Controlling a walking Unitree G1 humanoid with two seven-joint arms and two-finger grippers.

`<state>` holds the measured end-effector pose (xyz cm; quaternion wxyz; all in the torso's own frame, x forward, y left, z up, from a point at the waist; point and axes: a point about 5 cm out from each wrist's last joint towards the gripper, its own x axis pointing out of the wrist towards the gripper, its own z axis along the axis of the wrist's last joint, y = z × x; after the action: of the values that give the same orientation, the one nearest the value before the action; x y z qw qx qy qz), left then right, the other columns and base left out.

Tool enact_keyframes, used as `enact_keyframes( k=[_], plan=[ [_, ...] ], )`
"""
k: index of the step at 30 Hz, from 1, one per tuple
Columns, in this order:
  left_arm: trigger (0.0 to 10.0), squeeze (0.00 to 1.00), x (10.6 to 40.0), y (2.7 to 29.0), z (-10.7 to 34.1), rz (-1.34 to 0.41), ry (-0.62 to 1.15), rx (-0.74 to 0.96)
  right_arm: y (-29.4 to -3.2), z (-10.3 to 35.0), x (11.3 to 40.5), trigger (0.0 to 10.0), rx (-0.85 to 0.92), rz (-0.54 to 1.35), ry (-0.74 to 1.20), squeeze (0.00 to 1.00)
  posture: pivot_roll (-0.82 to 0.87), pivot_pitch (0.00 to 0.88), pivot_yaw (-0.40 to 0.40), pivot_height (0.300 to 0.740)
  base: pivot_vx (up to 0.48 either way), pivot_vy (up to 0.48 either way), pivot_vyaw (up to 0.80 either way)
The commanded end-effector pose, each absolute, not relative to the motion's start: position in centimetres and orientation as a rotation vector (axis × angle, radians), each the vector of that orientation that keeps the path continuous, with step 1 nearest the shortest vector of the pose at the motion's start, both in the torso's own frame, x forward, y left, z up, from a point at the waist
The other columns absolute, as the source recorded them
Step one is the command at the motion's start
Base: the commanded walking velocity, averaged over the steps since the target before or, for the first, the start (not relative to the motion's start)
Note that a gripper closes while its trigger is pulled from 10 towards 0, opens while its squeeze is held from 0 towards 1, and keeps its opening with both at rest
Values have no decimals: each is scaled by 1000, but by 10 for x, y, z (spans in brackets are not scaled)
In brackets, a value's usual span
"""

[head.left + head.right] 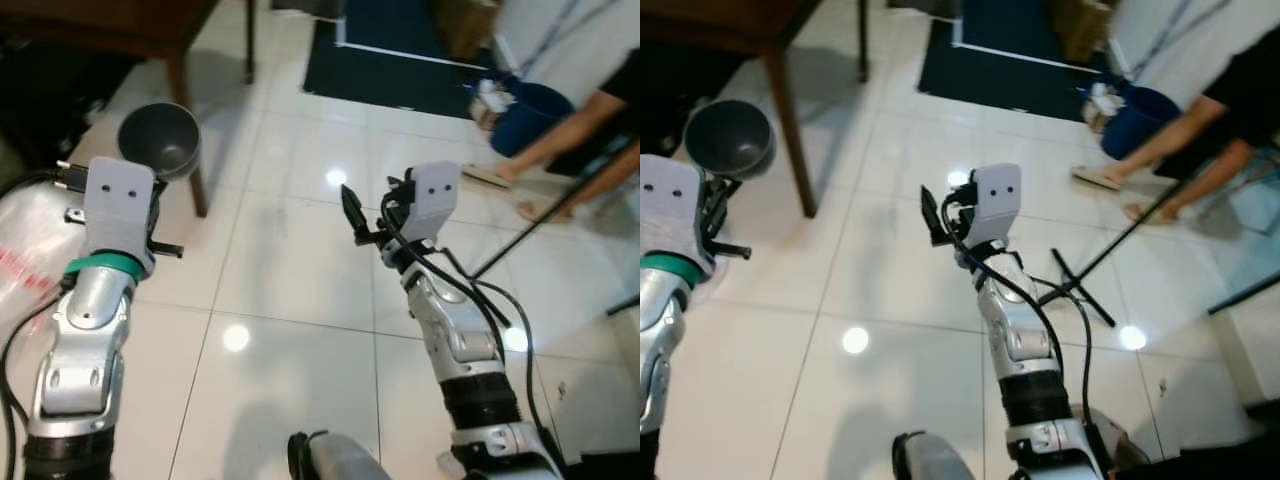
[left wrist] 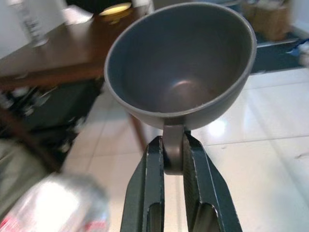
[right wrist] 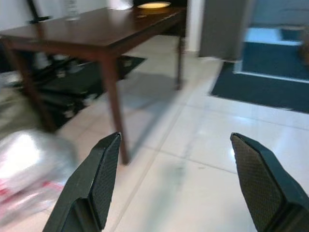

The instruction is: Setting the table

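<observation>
One dark grey bowl hung in the air beside the wooden worktop, above the white tiled floor. The left claw was pinched tight on its short handle, the right claw gaped wide and held nothing. A crinkled plastic bag lay blurred at the left, its red print unreadable. A yellow plate and a bottle stood cut off on the worktop. One person, mostly out of frame, stood near a blue bucket.
</observation>
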<state>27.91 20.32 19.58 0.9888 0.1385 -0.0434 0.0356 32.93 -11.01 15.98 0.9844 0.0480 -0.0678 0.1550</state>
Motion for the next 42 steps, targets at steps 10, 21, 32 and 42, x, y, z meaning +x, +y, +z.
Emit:
enact_keyframes(
  k=[10,21,32,42],
  plan=[
    [10000,0,277,205,194,69,-103,245,-109,156,329,10000,100,314,-128,0,-22,0,-52,740,0,0,-800],
    [10000,0,278,215,195,155,-139,280,-100,157,329,10000,69,356,-135,0,-18,0,-59,740,152,0,-428],
    [10000,0,276,214,197,159,-154,279,-92,160,331,10000,78,385,-141,0,-10,0,-66,740,461,0,0],
    [10000,0,277,212,197,151,-168,279,-92,158,331,10000,77,383,-140,0,-14,0,-64,740,409,0,0]
  ],
)
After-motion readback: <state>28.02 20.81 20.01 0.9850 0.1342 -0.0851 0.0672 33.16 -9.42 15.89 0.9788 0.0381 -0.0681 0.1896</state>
